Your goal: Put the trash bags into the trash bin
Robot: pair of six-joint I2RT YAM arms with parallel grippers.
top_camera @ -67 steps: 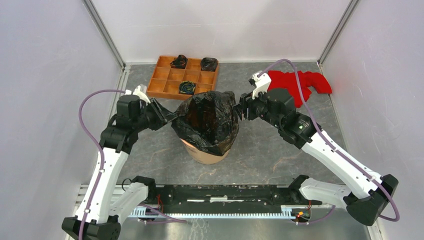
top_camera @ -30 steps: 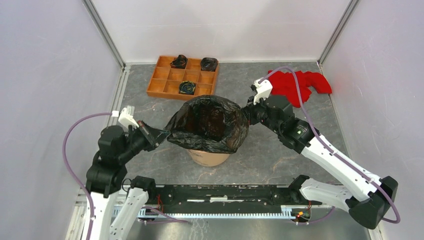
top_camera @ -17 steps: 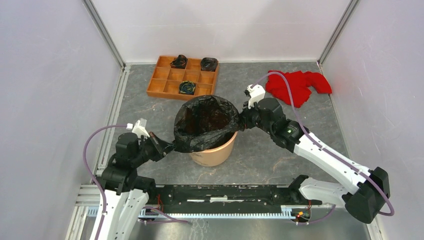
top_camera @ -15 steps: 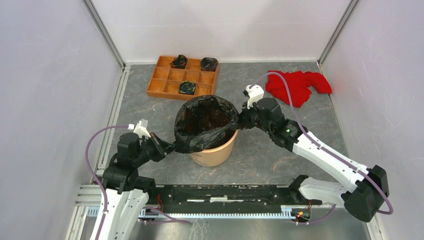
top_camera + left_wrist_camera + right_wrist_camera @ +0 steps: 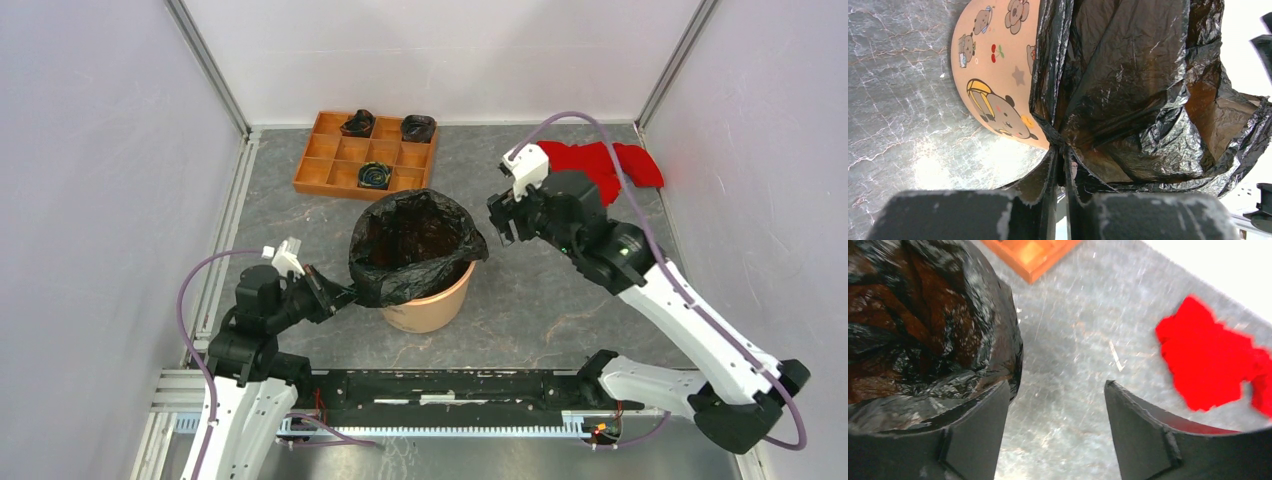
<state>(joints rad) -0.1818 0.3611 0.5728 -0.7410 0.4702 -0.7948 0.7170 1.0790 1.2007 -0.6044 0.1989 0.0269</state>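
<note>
Left wrist cam has the left gripper [image 5: 1060,156] pinched tight on a fold of the trash bag [image 5: 1128,85], right up against the near-left side of the trash bin [image 5: 998,75], with the film pulled taut toward it over the outside of the wall. From the top view the bag sits in the bin with its mouth open, but the near-right side looks like bare peach plastic, so I'd call the liner in but not seated all the way round. The right gripper [image 5: 1055,387] is spread wide with nothing between its jaws, hovering just beside the bag's right edge. Further back are the wooden tray [image 5: 330,165] with a few rolled bundles [image 5: 375,175] and the red cloth [image 5: 1213,360]. What's left, I reckon: folding the loose film over the rim and dropping that left pinch.
</note>
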